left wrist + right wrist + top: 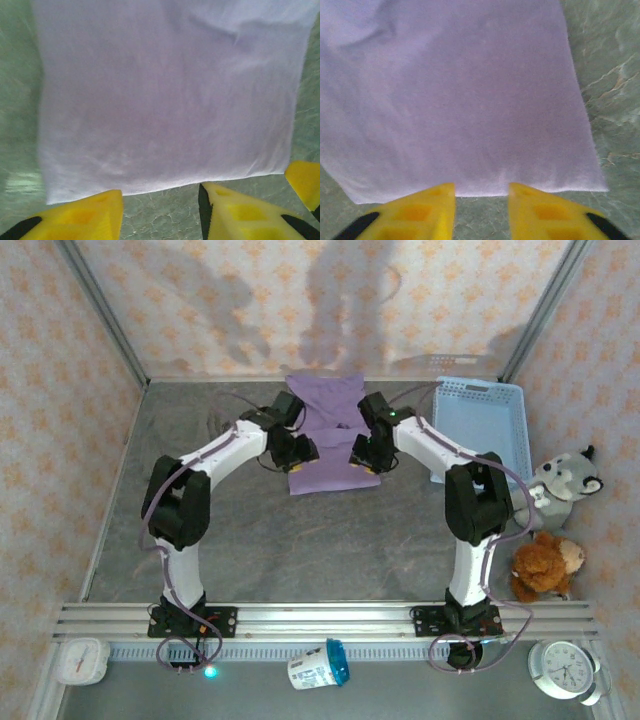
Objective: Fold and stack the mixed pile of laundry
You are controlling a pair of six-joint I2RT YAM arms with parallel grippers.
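The top camera is looking down from above and behind at the whole bench (250, 540) — each wrist camera is hovering close, facing far, both sharing the near hem of the lavender T-shirt (328, 430).

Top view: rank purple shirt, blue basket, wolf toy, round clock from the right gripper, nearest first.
1. Purple shirt, just beside the right gripper.
2. Blue basket, to its right.
3. Wolf toy, farther right.
4. Round clock, near-right corner.

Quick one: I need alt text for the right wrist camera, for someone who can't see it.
A lavender T-shirt lies flat on the grey marbled table, its near hem at the tips of the right gripper. The two yellow fingers stand apart, gripping nothing.
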